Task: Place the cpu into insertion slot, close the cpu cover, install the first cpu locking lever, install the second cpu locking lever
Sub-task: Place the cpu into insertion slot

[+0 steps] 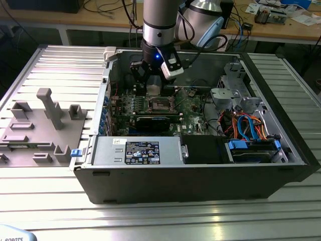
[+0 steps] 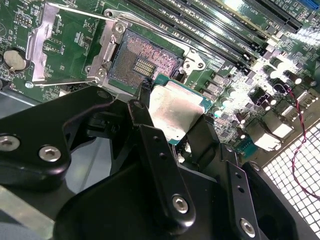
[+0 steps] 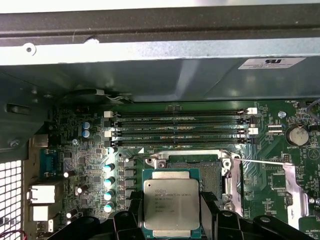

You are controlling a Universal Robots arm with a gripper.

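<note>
**While the cpu hangs in the gripper, the socket lies uncovered**

Where the arm reaches into the open black computer case [image 1: 200,175] in the upper middle of the exterior view, its black two-fingered gripper [image 1: 153,83] is clamped on the cpu [image 1: 153,89], a small flat square chip with a silver-grey metal top. Just below it in the frame lies the insertion slot [image 1: 159,104], a small square socket with a silvery rim on the green circuit board.

In the second wrist view, black fingers [image 2: 145,107] press two opposite edges of the cpu [image 2: 175,112], which hangs partly in front of the insertion slot [image 2: 142,62]. Its dark pin field is bare. The cpu cover [image 2: 40,35], a thin silvery metal frame with a cut-out centre, stands open beside the slot, on the side toward the round coin battery.

In the first wrist view, the cpu [image 3: 171,207] sits between the fingers [image 3: 210,212] and overlaps one part of the slot [image 3: 210,175]. The open cover [image 3: 298,192] lies near a round silver coin battery [image 3: 296,135].
</note>
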